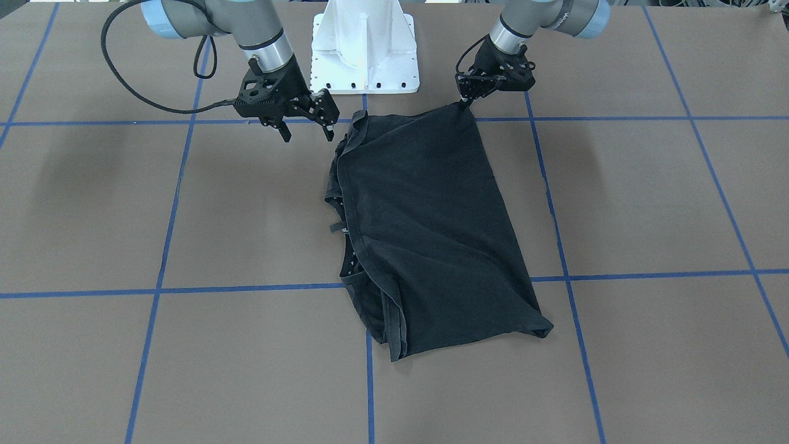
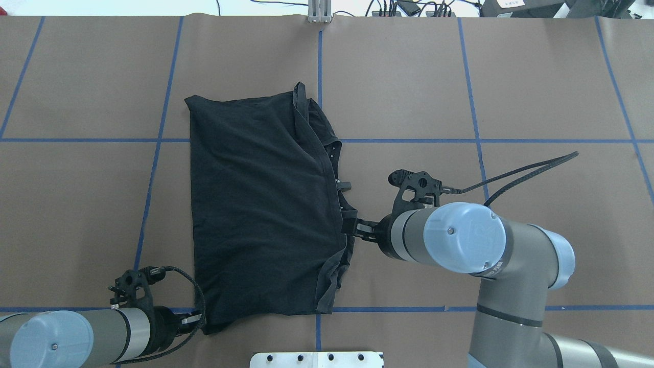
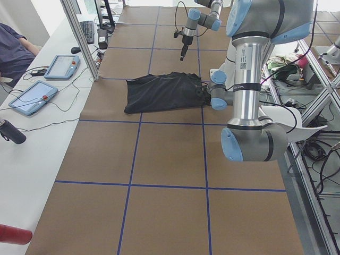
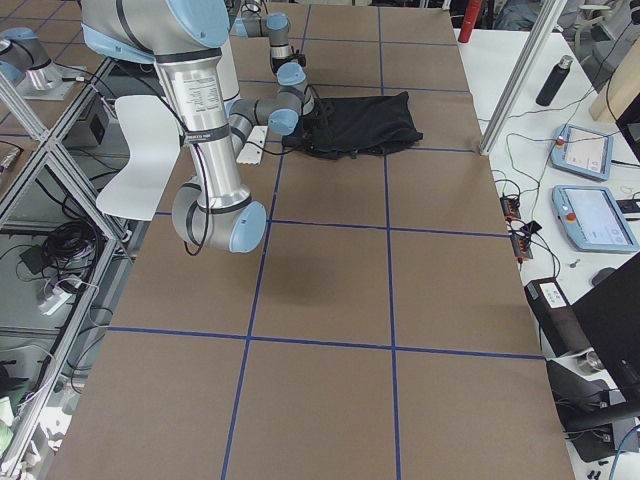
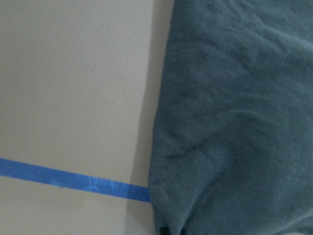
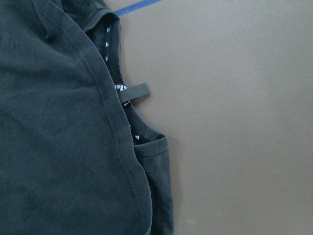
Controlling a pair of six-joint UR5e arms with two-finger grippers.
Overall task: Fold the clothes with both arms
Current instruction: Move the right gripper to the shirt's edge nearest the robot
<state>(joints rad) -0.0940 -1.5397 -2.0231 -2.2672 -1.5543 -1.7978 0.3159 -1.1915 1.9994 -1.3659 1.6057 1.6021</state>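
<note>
So just one black T-shirt (image 1: 425,222) was out there, folded over and lying flat mid-counter (image 1: 647,203), its robot-side edge close to the white pedestal (image 1: 365,46). Two hands on the job. The left hand (image 1: 465,102) was pinching the shirt's corner nearest the robot, lifting it a bit. The right hand (image 1: 307,128) hung just beside the other near corner, fingers spread, gripping nothing. The layered hems and collar ran down the shirt's right-hand side, pretty rumpled. Loads of bare counter on every side, only the blue tape lines (image 1: 246,288) crossing it.
</note>
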